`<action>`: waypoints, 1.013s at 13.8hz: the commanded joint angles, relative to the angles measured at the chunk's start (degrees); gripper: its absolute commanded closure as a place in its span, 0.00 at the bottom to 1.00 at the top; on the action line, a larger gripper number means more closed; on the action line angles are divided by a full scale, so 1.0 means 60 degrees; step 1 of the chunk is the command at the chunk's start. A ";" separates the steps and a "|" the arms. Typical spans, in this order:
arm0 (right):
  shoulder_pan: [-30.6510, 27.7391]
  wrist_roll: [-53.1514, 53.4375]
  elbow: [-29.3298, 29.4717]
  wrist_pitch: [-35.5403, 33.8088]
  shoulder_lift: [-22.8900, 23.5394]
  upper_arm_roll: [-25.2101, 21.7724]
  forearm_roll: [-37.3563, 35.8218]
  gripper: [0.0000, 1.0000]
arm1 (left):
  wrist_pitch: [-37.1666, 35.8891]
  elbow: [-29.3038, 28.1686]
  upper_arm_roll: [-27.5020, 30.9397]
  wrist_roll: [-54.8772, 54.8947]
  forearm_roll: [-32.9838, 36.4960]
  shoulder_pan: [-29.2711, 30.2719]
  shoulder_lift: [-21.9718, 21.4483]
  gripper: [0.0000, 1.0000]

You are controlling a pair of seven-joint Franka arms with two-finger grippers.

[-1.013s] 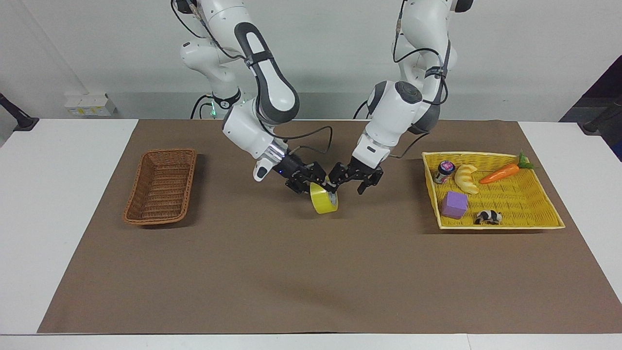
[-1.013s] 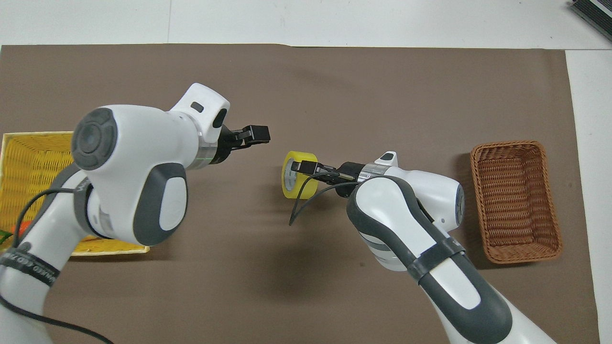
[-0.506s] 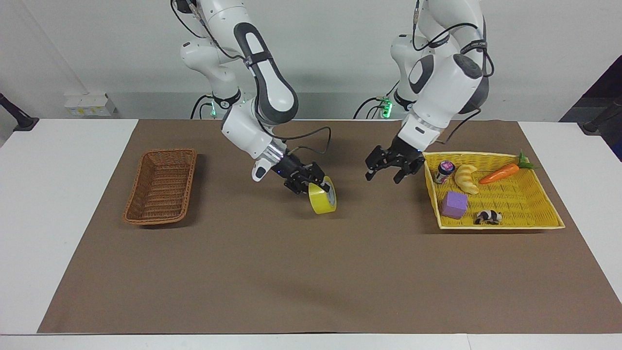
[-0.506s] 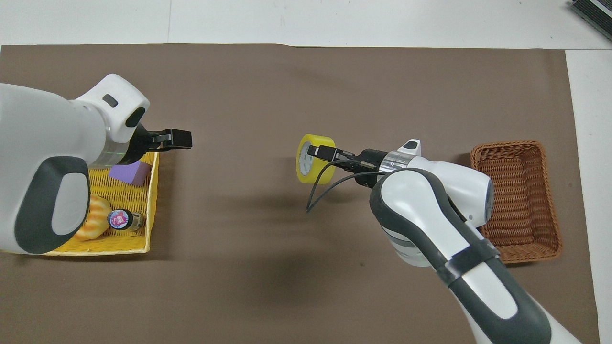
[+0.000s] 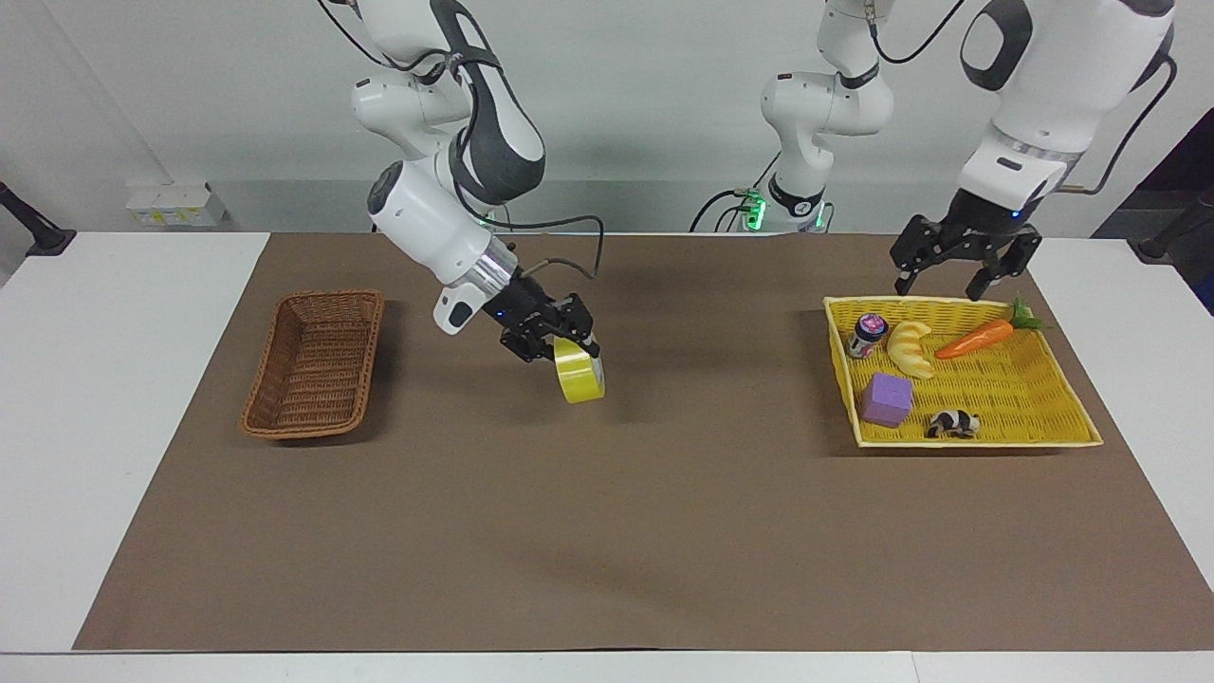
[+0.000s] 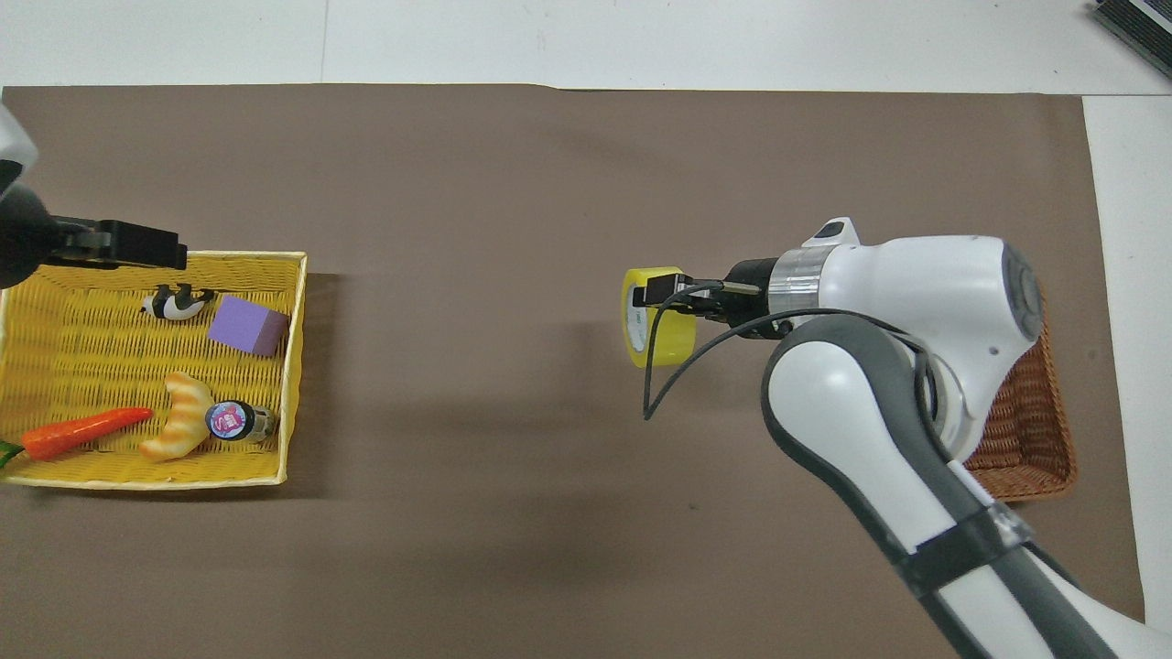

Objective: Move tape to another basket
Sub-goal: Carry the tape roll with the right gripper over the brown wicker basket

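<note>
Right end effector: clamped on glossy yellow tape roll, over brown mat.
Brown woven wicker basket: on counter, toward right arm's end.
Left end effector: fingers spread, over bright-yellow woven tray.

Basket: mostly hidden under the right arm in the overhead view.
Left gripper: cut off by the overhead view's edge.
Carrot: leaves cut off.
</note>
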 commanded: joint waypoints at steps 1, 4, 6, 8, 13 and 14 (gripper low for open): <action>-0.0775 0.0597 0.0900 -0.1786 -0.0067 0.0085 -0.1369 1.00 | -0.1244 0.1014 -0.0097 0.0848 0.0326 0.0429 0.0138 0.00; -0.1317 0.1181 0.1397 -0.2916 -0.0257 0.0055 -0.2699 1.00 | -0.1919 0.1555 -0.0038 0.1481 0.0766 0.0474 0.0182 0.00; -0.1552 0.1490 0.1531 -0.3430 -0.0461 0.0055 -0.3640 1.00 | -0.2286 0.1806 -0.0023 0.1481 0.0766 0.0518 0.0182 0.00; -0.1874 0.1870 0.1516 -0.3753 -0.0507 0.0055 -0.4094 1.00 | -0.2302 0.1777 -0.0038 0.1481 0.0795 0.0591 0.0138 0.00; -0.2928 0.2341 0.1181 -0.4617 -0.0770 0.0070 -0.5370 1.00 | -0.2258 0.1675 -0.0038 0.1423 0.0781 0.0591 0.0021 0.00; -0.3206 0.2327 0.0948 -0.4604 -0.0901 0.0085 -0.5516 1.00 | -0.2258 0.1675 -0.0038 0.1408 0.0767 0.0591 0.0021 0.00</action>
